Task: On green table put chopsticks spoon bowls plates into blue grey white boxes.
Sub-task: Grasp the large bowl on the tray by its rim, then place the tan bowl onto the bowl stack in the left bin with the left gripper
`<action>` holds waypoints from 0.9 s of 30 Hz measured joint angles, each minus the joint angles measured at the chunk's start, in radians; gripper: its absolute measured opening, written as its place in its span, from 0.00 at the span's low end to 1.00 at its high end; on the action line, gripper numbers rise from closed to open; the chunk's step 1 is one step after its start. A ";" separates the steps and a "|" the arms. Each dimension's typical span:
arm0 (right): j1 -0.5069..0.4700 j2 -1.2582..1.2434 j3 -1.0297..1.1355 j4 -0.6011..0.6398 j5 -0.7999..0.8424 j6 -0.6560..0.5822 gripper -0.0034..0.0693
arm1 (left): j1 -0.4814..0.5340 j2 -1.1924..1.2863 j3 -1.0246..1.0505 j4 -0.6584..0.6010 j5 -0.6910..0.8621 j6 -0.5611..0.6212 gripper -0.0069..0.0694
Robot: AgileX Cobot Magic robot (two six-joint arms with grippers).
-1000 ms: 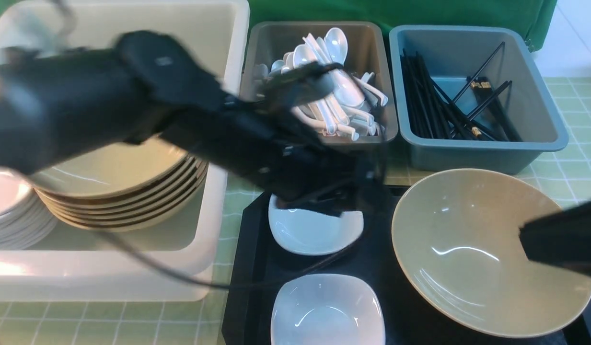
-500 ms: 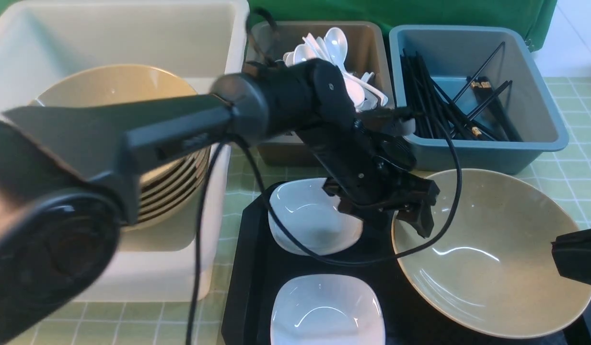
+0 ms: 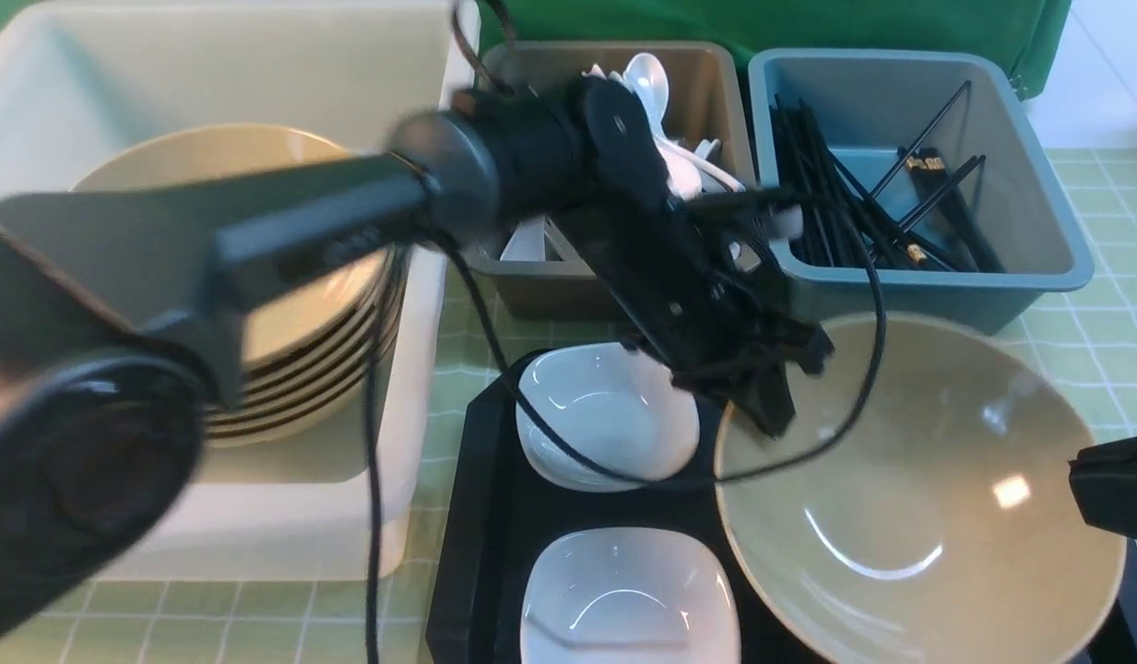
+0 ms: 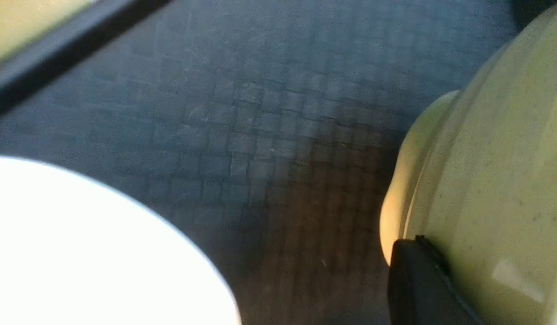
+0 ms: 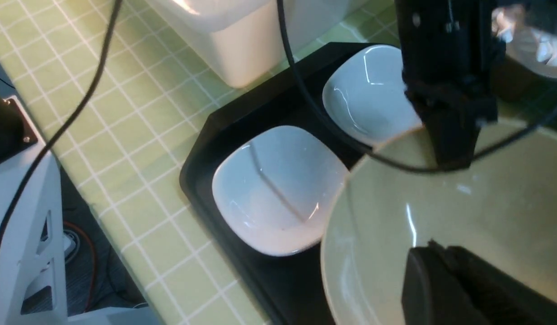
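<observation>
A large beige bowl (image 3: 918,498) sits tilted on the black tray (image 3: 476,516), its left rim raised. My left gripper (image 3: 771,410) is shut on that rim; one fingertip (image 4: 418,289) presses the bowl's outer wall (image 4: 495,158). The gripper also shows in the right wrist view (image 5: 454,153). My right gripper (image 5: 434,257) hovers over the bowl's inside (image 5: 463,216), jaws together and empty; it shows at the right edge of the front view (image 3: 1084,480). Two small white bowls (image 3: 596,415) (image 3: 623,590) lie on the tray.
The white box (image 3: 282,526) at left holds a stack of beige bowls (image 3: 282,304). The grey box (image 3: 531,286) holds white spoons (image 3: 651,83). The blue box (image 3: 900,295) holds black chopsticks (image 3: 854,221). My left arm's cable hangs over the tray.
My left arm swung right from over the back small white bowl to the beige bowl and took its left rim. The bowl has since tipped up and shifted toward the front. The right gripper barely moved.
</observation>
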 joint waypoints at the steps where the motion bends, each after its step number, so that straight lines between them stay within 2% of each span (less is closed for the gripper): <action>1: 0.000 0.000 0.000 -0.001 -0.007 0.000 0.10 | 0.024 -0.049 0.000 -0.001 0.024 0.000 0.11; 5: 0.000 0.000 0.000 0.007 -0.046 -0.040 0.10 | 0.097 -0.166 0.000 -0.011 0.088 0.003 0.11; 9: 0.000 0.016 0.000 0.071 -0.118 -0.138 0.11 | 0.254 -0.323 0.000 -0.021 0.169 0.004 0.11; 11: 0.000 0.040 0.000 0.114 -0.144 -0.185 0.11 | 0.368 -0.392 0.001 -0.026 0.185 0.004 0.11; 12: 0.000 0.043 0.000 0.118 -0.148 -0.194 0.11 | 0.379 -0.392 0.001 -0.026 0.185 0.004 0.11; 13: 0.000 0.070 0.000 0.156 -0.156 -0.229 0.11 | 0.486 -0.450 0.017 -0.031 0.187 0.003 0.11; 15: 0.000 0.099 0.000 0.198 -0.156 -0.270 0.11 | 0.600 -0.496 0.043 -0.046 0.184 0.003 0.11; 16: 0.000 0.103 0.000 0.208 -0.156 -0.275 0.11 | 0.613 -0.501 0.046 -0.047 0.184 0.003 0.11; 18: 0.000 0.148 0.000 0.261 -0.159 -0.328 0.11 | 0.776 -0.550 0.094 -0.071 0.184 0.004 0.11; 19: 0.000 0.155 0.000 0.270 -0.160 -0.332 0.11 | 0.788 -0.553 0.098 -0.073 0.184 0.004 0.11; 20: 0.000 0.178 0.000 0.300 -0.163 -0.364 0.11 | 0.889 -0.572 0.137 -0.091 0.184 0.004 0.11; 21: 0.000 0.180 0.000 0.304 -0.164 -0.371 0.11 | 0.900 -0.573 0.141 -0.095 0.184 0.004 0.11; 22: 0.000 0.196 0.000 0.327 -0.168 -0.391 0.11 | 0.965 -0.577 0.178 -0.103 0.180 0.004 0.11; 24: 0.000 0.211 0.000 0.348 -0.176 -0.404 0.11 | 1.033 -0.572 0.251 -0.103 0.143 0.003 0.11; 27: 0.000 0.217 0.000 0.356 -0.189 -0.414 0.11 | 1.058 -0.553 0.345 -0.076 0.077 -0.010 0.11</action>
